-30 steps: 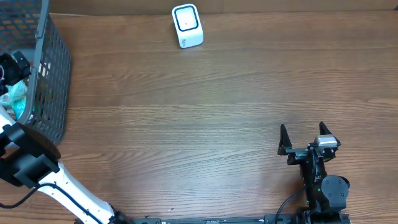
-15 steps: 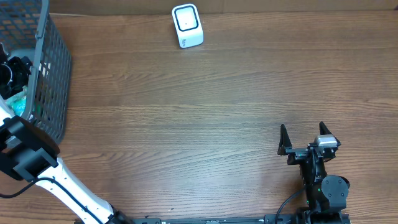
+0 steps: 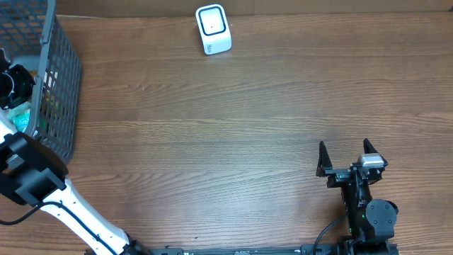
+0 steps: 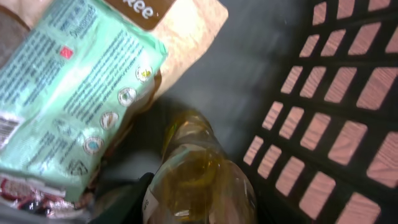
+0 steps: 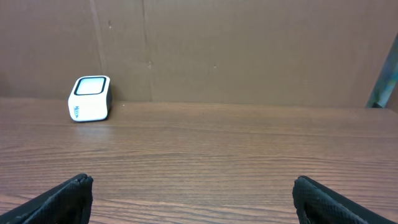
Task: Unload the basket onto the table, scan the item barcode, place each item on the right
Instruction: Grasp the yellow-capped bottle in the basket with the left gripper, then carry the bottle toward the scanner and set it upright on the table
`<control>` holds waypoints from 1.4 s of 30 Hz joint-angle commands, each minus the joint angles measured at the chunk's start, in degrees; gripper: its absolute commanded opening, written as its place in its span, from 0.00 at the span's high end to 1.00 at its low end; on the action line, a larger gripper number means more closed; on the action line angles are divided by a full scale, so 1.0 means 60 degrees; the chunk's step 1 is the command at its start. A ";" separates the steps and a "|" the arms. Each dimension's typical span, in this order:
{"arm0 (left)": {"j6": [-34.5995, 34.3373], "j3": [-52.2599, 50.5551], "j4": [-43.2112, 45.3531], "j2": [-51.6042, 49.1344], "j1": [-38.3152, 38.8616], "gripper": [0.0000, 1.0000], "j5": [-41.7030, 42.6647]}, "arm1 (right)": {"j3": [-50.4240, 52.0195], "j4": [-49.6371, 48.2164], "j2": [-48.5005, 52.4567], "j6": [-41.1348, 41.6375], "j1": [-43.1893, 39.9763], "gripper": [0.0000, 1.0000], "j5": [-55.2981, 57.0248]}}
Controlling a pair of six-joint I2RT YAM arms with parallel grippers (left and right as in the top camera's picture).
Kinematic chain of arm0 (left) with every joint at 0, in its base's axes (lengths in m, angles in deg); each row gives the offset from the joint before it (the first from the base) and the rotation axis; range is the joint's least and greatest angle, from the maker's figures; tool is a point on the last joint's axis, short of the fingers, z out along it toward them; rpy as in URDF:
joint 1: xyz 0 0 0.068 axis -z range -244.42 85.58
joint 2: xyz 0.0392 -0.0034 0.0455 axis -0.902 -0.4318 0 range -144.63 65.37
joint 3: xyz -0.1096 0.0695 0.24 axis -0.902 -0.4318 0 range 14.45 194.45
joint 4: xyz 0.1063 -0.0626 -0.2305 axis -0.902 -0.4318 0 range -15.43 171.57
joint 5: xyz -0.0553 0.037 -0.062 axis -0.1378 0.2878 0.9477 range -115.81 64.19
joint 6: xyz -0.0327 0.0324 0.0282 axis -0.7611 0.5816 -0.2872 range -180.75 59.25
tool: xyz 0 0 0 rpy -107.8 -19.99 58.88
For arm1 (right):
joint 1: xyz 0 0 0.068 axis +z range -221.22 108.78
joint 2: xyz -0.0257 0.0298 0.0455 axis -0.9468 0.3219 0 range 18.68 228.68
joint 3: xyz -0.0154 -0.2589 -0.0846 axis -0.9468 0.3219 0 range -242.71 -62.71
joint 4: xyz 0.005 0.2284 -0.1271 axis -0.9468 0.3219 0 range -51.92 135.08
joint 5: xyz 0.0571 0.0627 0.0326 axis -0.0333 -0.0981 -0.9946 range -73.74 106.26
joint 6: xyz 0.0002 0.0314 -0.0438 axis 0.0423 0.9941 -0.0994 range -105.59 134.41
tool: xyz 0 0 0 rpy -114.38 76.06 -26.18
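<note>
Bottle [image 4: 199,180] is lying in the basket [image 3: 60,85] beside a green packet [image 4: 81,93], right up against the left gripper [image 3: 15,83]; I cannot tell whether its jaws are pinching it. Right gripper [image 3: 345,149] is sitting spread wide over the table [image 3: 212,142], well apart from the scanner [image 3: 213,28].

light: even, soft | overhead: sharp | left wrist: dim, bottle [image 4: 200,182] blurred

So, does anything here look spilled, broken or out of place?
Nothing spilled or broken. Only the dark grey mesh basket looks messy: a mint-green packet lies slanted across a tan paper pouch, beside a yellowish clear bottle.
</note>
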 commanded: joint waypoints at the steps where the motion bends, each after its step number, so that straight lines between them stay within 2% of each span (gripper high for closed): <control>1: -0.0219 0.0984 -0.0131 0.0812 0.0004 0.61 -0.0211 | 0.0102 -0.0051 -0.0015 -0.0011 0.0000 0.00 -0.0055; 5: -0.0790 0.1898 -0.0215 0.1858 0.0007 0.60 -0.1162 | 0.0102 -0.0051 -0.0015 -0.0011 0.0000 0.00 -0.0055; 9: -0.1534 0.2269 0.0200 0.3242 0.0022 0.57 -0.1228 | 0.0102 -0.0055 -0.0015 -0.0011 0.0000 0.00 -0.0055; 14: -0.2025 0.2269 0.0670 0.4794 0.0102 0.58 -0.0208 | 0.0102 -0.0051 -0.0015 -0.0011 0.0000 0.00 -0.0055; 20: -0.2106 0.2269 0.0477 0.5989 0.0568 0.59 0.0965 | 0.0102 -0.0051 -0.0015 -0.0011 0.0000 0.00 -0.0055; 27: -0.1628 0.2269 -0.0936 0.6510 0.2324 0.60 0.1184 | 0.0102 -0.0051 -0.0015 -0.0011 0.0000 0.00 -0.0055; 36: -0.0652 0.2240 -0.3359 0.6040 0.5096 0.62 0.0714 | 0.0102 -0.0051 -0.0015 -0.0011 0.0000 0.00 -0.0055; 42: -0.0667 0.1555 -0.3497 0.5694 0.6914 0.62 0.0317 | 0.0102 -0.0051 -0.0015 -0.0011 0.0000 0.00 -0.0055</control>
